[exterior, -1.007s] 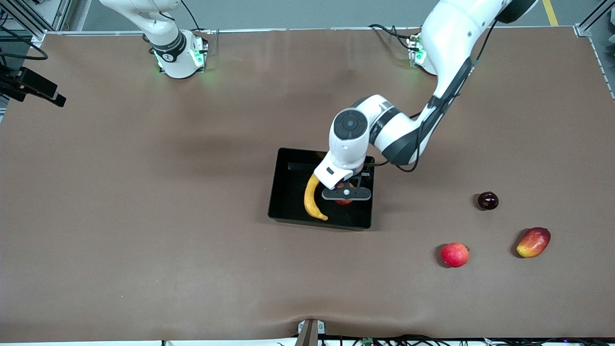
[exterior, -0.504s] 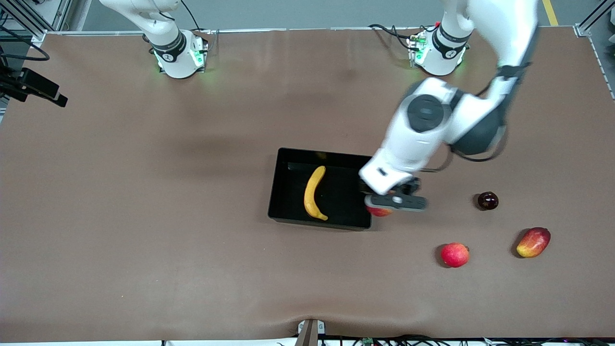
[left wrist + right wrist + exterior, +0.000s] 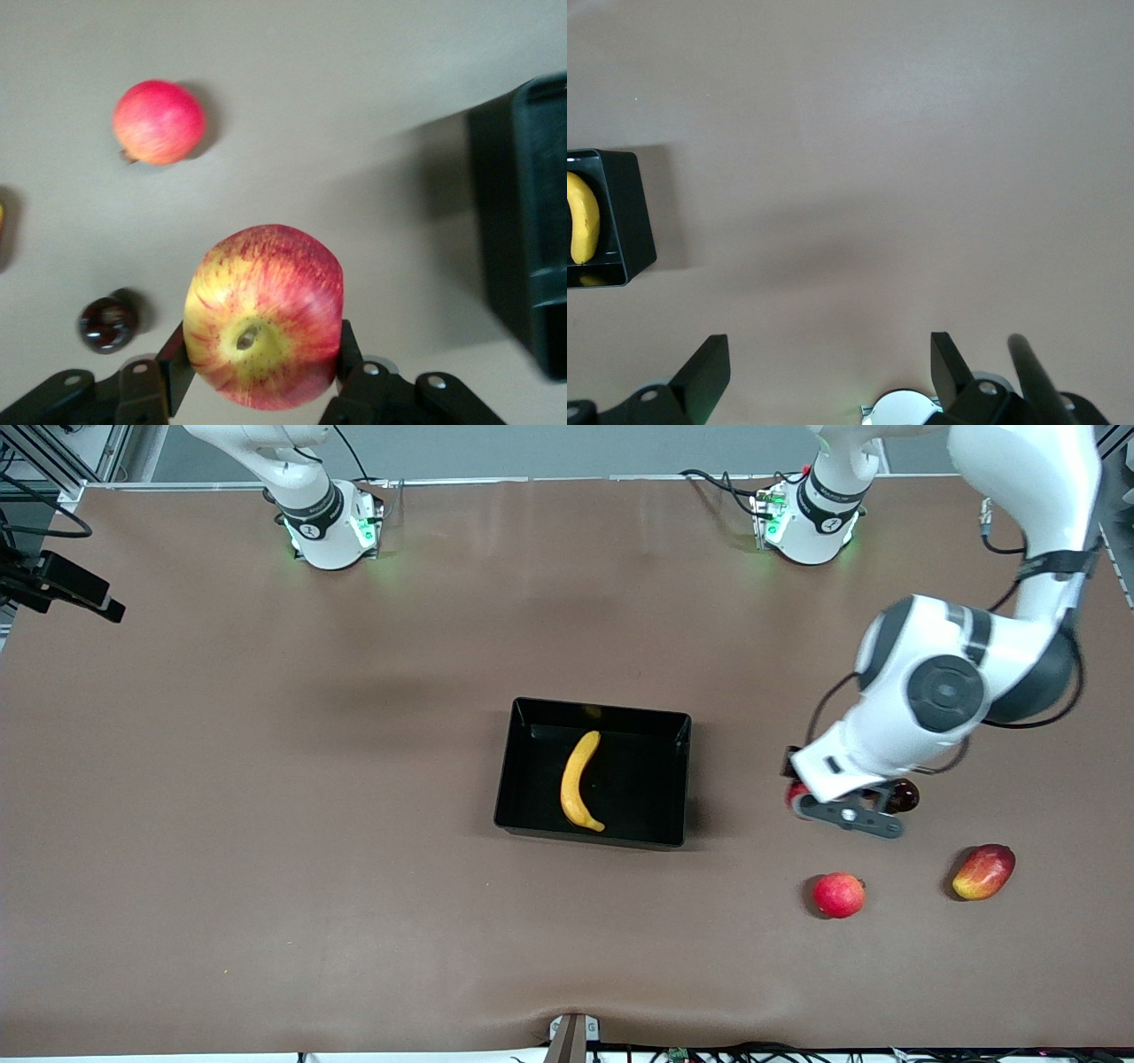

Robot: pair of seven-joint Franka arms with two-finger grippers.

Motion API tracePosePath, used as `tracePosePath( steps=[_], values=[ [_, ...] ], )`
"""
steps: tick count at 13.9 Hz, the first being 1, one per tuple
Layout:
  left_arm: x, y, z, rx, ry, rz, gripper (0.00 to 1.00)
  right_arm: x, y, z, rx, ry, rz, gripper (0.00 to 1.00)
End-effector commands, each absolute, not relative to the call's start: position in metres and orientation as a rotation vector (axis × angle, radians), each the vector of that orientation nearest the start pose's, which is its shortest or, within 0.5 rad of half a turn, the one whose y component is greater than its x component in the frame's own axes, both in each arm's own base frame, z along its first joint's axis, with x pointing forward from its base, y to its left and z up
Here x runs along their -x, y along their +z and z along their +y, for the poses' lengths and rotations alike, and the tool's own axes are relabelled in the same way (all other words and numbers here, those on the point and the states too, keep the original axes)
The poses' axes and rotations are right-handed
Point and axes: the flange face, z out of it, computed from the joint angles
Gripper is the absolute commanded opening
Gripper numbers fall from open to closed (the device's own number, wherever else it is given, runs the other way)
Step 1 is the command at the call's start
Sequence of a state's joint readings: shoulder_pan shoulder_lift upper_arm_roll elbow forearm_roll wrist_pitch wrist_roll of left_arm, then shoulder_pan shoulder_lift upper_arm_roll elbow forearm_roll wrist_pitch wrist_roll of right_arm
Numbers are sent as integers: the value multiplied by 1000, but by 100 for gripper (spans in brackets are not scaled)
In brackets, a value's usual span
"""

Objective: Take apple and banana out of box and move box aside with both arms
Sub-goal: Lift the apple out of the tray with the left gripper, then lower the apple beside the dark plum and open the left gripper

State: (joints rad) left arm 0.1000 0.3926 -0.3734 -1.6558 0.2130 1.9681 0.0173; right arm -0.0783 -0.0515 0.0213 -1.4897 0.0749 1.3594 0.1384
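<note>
A wide table (image 3: 266,824) with a smooth brown top.

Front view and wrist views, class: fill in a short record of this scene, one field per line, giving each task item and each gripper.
box: black bin at mid-table
banana: banana lying in the box
apple: streaked apple held in the air over the table, toward the left arm's end
left gripper: left gripper, fingers shut on the apple
right gripper: right gripper, open, waiting above bare table
</note>
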Motion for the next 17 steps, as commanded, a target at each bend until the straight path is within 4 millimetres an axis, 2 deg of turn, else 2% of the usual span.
tracePosePath(
  steps=[1, 4, 8, 15, 17],
  values=[
    [-642, 388, -85, 2989, 39, 671, 0, -513, 672, -22, 3039, 131, 268, 100],
    [-661, 358, -25, 2922, -7, 811, 0, -513, 672, -22, 3040, 130, 256, 100],
    [-681, 316, 26, 2863, -68, 927, 0, -514, 671, -23, 3039, 132, 258, 100],
    [-693, 235, 58, 2962, -128, 866, 0, -514, 671, -23, 3039, 132, 256, 100],
    [-694, 224, 60, 2976, -131, 856, 0, -514, 671, -23, 3039, 132, 256, 100]
  ],
)
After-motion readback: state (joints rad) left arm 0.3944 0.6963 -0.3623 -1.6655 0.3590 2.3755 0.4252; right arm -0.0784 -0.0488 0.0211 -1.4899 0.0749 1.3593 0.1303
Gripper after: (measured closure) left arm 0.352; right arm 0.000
